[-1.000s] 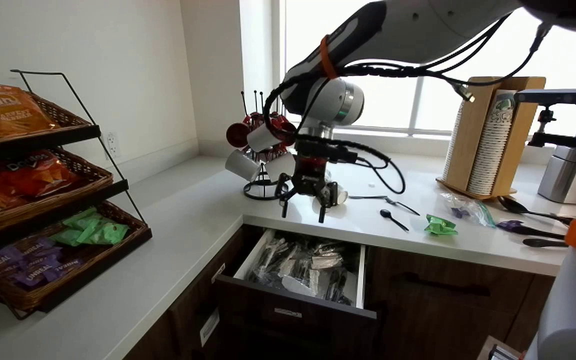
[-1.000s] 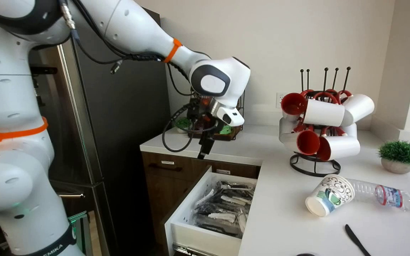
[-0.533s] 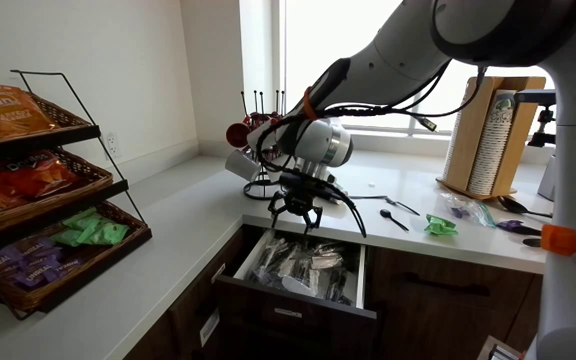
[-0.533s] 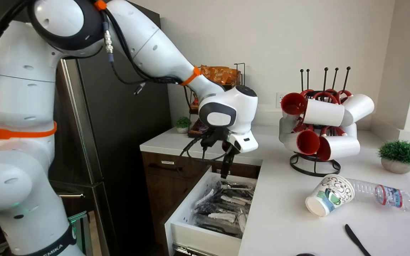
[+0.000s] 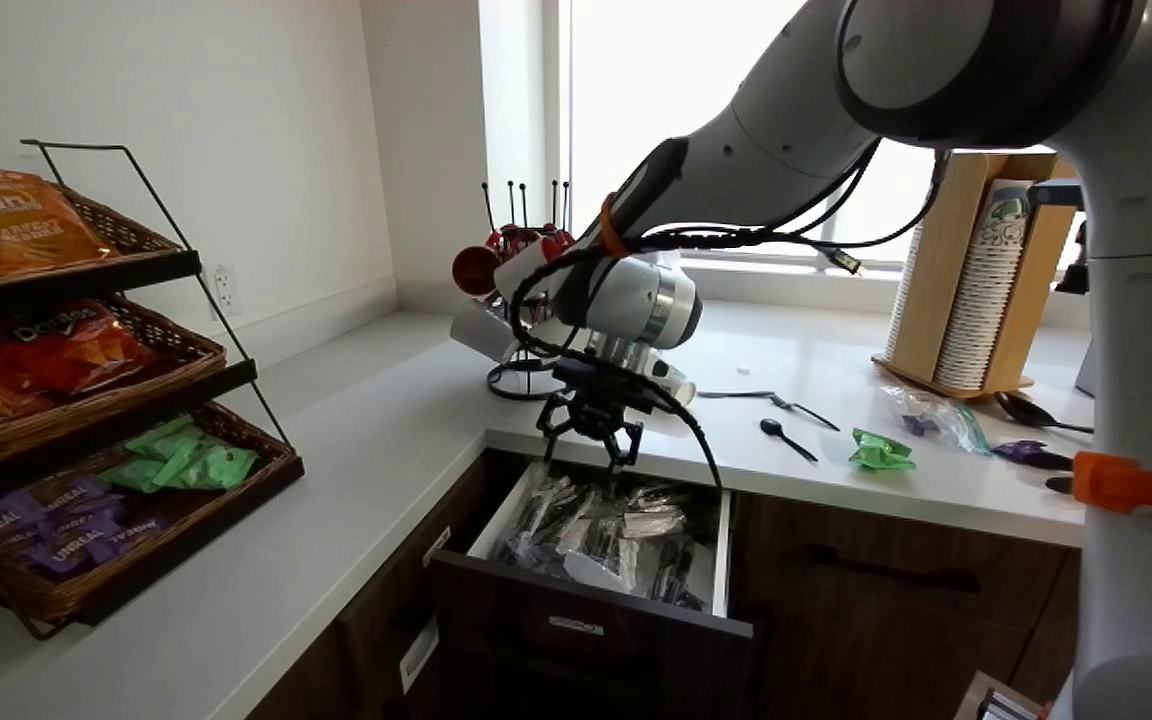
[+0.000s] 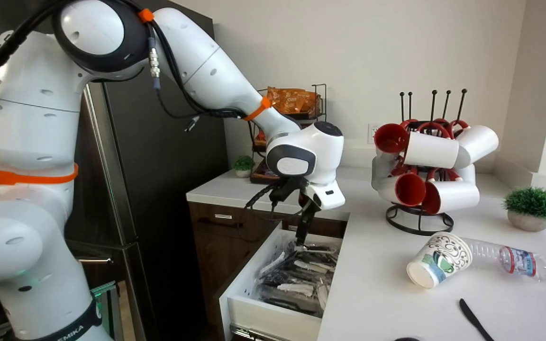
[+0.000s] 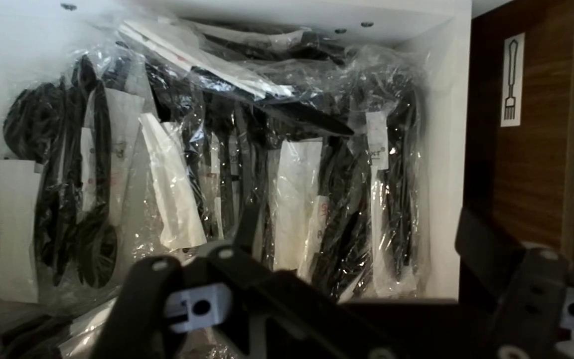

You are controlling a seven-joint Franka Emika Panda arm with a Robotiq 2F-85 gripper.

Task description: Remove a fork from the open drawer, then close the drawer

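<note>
Drawer (image 7: pixel 446 174): smooth, pale inner walls. Bags (image 7: pixel 254 164): clear, glossy, wrinkled plastic. Cabinet front (image 7: pixel 536 164): brown wood grain, dull finish. Baskets (image 5: pixel 86 408): rough wicker. Gripper fingers (image 7: pixel 489 249): matt black, possibly plastic, though blurred.

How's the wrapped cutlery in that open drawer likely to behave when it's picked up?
The wrapped cutlery may be slippery, since its clear film looks glossy. The crinkles suggest that film could bunch. Pieces overlap closely, so lifting one might drag others along.
</note>
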